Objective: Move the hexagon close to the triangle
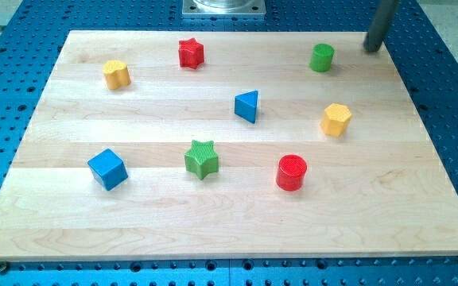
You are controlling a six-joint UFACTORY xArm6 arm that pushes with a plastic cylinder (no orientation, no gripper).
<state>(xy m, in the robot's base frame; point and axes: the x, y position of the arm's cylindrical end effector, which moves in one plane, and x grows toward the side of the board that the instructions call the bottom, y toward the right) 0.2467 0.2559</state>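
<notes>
The yellow hexagon (335,119) lies on the right part of the wooden board (213,214). The blue triangle (246,106) lies to its left, near the board's middle, about a hundred pixels away. My tip (370,49) is at the top right of the board, above and right of the hexagon and just right of the green cylinder (321,57). It touches no block.
A red star (190,53) and a yellow rounded block (116,74) lie at the top left. A blue cube (106,168), a green star (202,159) and a red cylinder (291,171) lie along the lower half. The arm's base plate (223,7) is at the top.
</notes>
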